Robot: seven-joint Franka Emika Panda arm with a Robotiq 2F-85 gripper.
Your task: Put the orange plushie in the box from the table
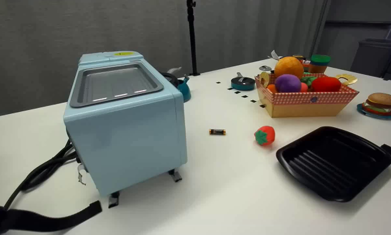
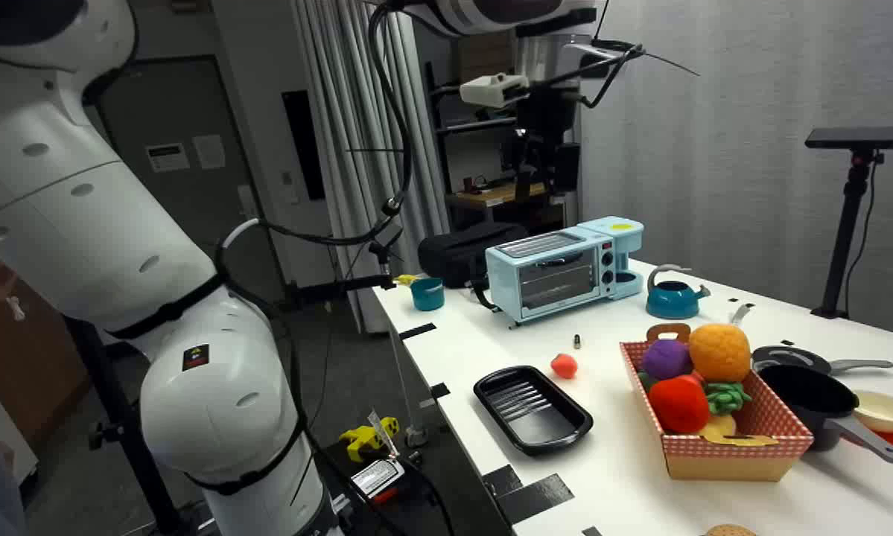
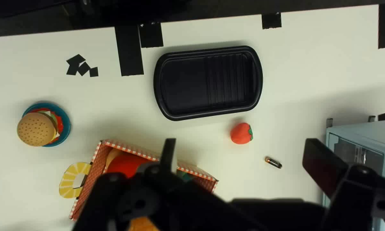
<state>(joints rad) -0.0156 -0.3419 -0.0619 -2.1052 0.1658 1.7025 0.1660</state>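
The orange plushie [image 1: 265, 135] is a small orange-red ball with a green patch. It lies on the white table [image 1: 211, 176], and also shows in an exterior view [image 2: 564, 365] and the wrist view [image 3: 241, 133]. The tan box [image 1: 306, 110] with a red checked rim stands beyond it, holding several plush fruits; it also shows in an exterior view [image 2: 729, 467]. In the wrist view the gripper partly hides the box [image 3: 89, 186]. My gripper [image 3: 241, 142] is open and empty, fingers wide apart. It hangs high above the table in an exterior view [image 2: 544, 179].
A black ridged tray [image 1: 335, 163] lies near the plushie. A battery [image 1: 217, 132] lies on its other side. A light-blue toaster oven [image 2: 558, 275] stands behind. A toy burger [image 3: 36, 129] on a blue plate, a teal kettle [image 2: 672, 299] and a black pot [image 2: 807, 398] are around the box.
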